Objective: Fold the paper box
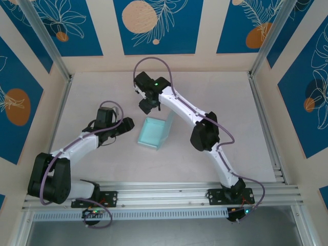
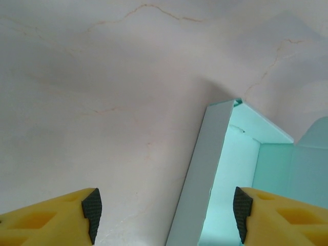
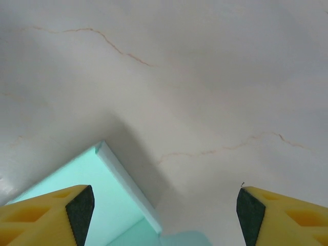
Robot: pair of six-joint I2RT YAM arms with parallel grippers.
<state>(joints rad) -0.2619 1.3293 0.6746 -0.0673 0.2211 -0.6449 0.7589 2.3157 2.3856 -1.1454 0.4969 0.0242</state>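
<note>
The paper box [image 1: 154, 133] is pale light-blue card, lying mid-table as a shallow open tray with one flap [image 1: 169, 123] standing up on its right side. My left gripper [image 1: 127, 123] is just left of the box and open. In the left wrist view the box's side wall [image 2: 207, 169] rises between the open left gripper [image 2: 166, 215] fingers, touching neither black pad [image 2: 92, 210]. My right gripper [image 1: 146, 106] hovers just beyond the box's far edge, open. In the right wrist view the box corner [image 3: 105, 187] sits low left, beside the open right gripper [image 3: 165, 214].
The pale marbled table [image 1: 102, 92] is bounded by aluminium rails on the left [image 1: 60, 110], on the right [image 1: 266, 123] and along the near edge [image 1: 164, 192]. Blue patterned panels stand behind. There is free room behind and to the right of the box.
</note>
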